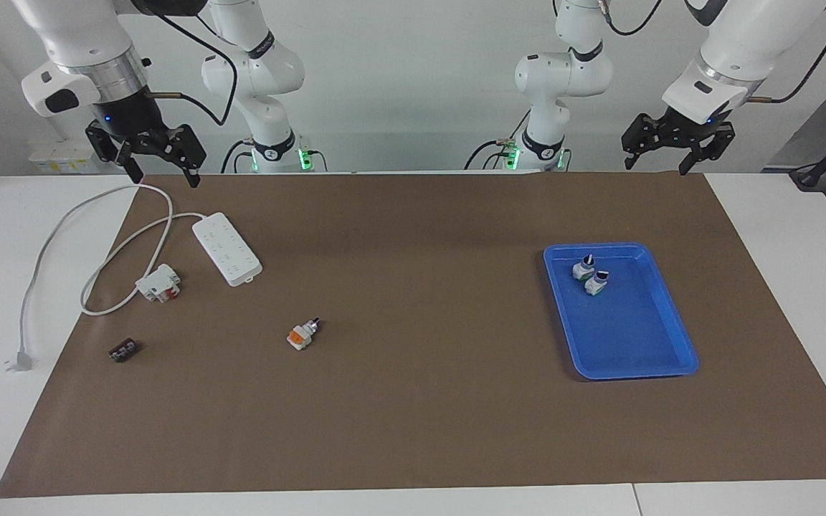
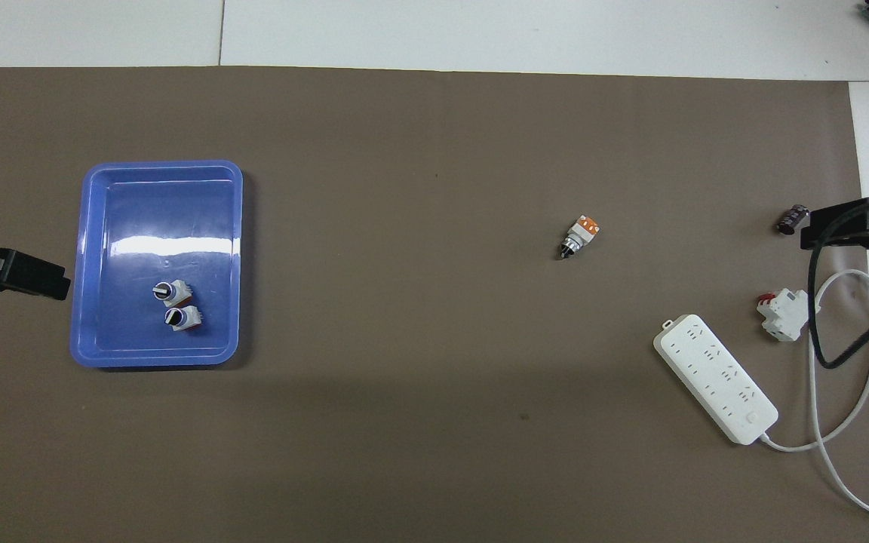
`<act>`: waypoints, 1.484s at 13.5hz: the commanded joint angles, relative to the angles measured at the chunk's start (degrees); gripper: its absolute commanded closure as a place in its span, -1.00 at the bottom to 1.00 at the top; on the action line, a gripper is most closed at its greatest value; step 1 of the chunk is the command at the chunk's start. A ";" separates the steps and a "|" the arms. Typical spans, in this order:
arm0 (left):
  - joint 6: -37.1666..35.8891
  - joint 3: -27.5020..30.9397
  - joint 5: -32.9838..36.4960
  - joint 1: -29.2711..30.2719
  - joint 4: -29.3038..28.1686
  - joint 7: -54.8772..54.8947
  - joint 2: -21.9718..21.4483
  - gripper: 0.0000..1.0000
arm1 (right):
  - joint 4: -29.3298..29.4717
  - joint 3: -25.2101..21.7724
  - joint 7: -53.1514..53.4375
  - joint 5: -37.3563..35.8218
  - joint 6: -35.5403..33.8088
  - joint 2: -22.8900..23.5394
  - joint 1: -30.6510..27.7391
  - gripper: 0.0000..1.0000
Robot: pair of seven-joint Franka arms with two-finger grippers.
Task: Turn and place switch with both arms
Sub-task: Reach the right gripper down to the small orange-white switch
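Observation:
A switch [image 1: 303,334] with an orange block lies on its side on the brown mat, alone, between the middle and the right arm's end; it also shows in the overhead view [image 2: 579,236]. Two more switches [image 1: 590,275] stand knob-up in the blue tray [image 1: 642,358] toward the left arm's end, also seen from overhead [image 2: 175,305]. My right gripper [image 1: 162,174] hangs open and empty over the mat's edge at its own end, above the power cord. My left gripper [image 1: 658,166] hangs open and empty over the mat's edge at its own end. Both arms wait, raised.
A white power strip [image 1: 227,249] with a looped cord, a boxy white-and-red switch [image 1: 158,283] and a small dark brown block [image 1: 124,351] lie toward the right arm's end. Two smaller white arms with green lights stand at the robots' edge.

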 commanded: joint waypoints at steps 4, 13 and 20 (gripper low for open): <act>0.12 0.47 -0.11 -0.50 -1.33 -0.47 -1.35 -1.00 | -0.63 -0.30 0.77 1.08 0.76 -0.58 -0.06 -1.00; 0.12 0.47 -0.11 -0.42 -1.33 -0.38 -1.26 -1.00 | -6.34 0.06 10.06 0.29 9.09 -1.03 0.12 -1.00; 0.12 0.47 -0.11 -0.42 -1.33 -0.38 -1.26 -1.00 | -10.74 0.67 35.29 1.43 29.56 12.75 5.21 -1.00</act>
